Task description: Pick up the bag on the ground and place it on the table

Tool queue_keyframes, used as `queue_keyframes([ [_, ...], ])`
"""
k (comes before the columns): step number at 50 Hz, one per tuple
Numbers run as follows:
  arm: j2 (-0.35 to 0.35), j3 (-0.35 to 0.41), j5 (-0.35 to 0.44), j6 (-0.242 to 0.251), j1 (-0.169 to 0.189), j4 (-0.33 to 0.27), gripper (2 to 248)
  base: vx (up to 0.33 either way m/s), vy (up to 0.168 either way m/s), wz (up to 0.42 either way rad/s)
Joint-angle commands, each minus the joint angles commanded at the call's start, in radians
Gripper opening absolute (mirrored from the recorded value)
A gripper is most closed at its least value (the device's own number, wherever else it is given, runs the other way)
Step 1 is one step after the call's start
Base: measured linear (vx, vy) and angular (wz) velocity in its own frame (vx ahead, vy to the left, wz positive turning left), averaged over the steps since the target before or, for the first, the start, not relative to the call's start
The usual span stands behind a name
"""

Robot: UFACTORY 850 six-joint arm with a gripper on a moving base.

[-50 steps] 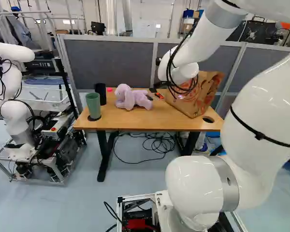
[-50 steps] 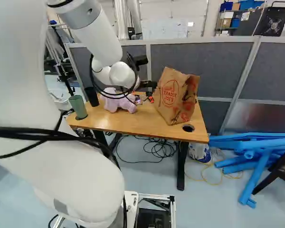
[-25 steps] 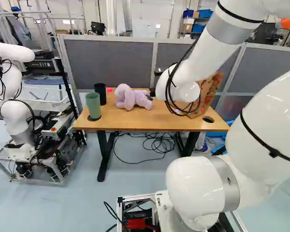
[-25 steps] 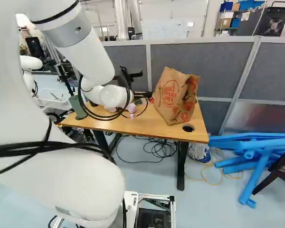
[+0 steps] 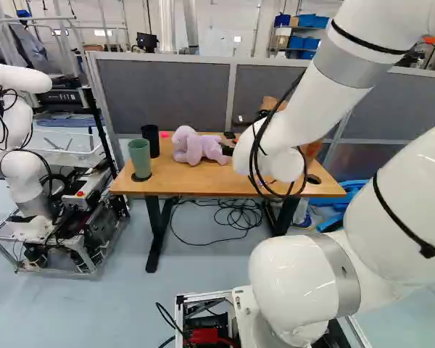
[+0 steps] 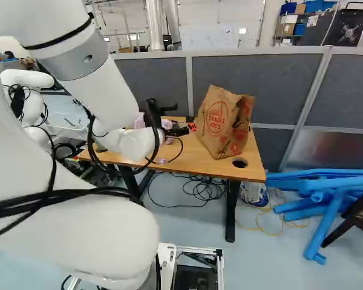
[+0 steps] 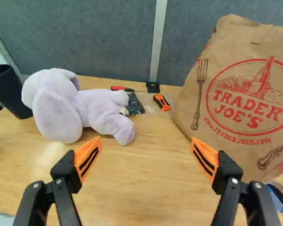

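A brown paper bag with red print (image 6: 221,124) stands upright on the wooden table (image 6: 169,158), at its right part. Left of the bag in the right base view is my gripper (image 6: 180,129), over the table. Seen from the wrist, the gripper (image 7: 146,146) is open with only bare tabletop between its orange pads; the bag (image 7: 240,103) stands ahead of and beside one finger, apart from it. My arm hides most of the bag in the left base view. On the floor by the table leg is a white and blue item (image 6: 254,193), perhaps a bag.
A lilac plush toy (image 7: 80,106), a screwdriver, an orange-black tool (image 7: 162,102) and two cups (image 5: 140,157) are on the table. Grey partitions stand behind. Blue tubes (image 6: 327,211) lie at the right; another robot (image 5: 29,174) stands at the left. Cables lie below the table.
My arm has swung down and toward the left in the right base view, and its wrist is lower. The paper bag and the base have not moved.
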State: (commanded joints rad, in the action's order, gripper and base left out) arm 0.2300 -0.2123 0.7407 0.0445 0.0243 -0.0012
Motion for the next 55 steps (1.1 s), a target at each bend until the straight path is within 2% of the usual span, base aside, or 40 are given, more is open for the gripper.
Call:
queue_keyframes([
  [27, 0.040, 0.100, 0.106, -0.036, -0.019, 0.001, 247, 0.000, 0.000, 0.000],
  [55, 0.049, 0.125, 0.132, -0.045, -0.024, 0.001, 247, 0.000, 0.000, 0.000],
])
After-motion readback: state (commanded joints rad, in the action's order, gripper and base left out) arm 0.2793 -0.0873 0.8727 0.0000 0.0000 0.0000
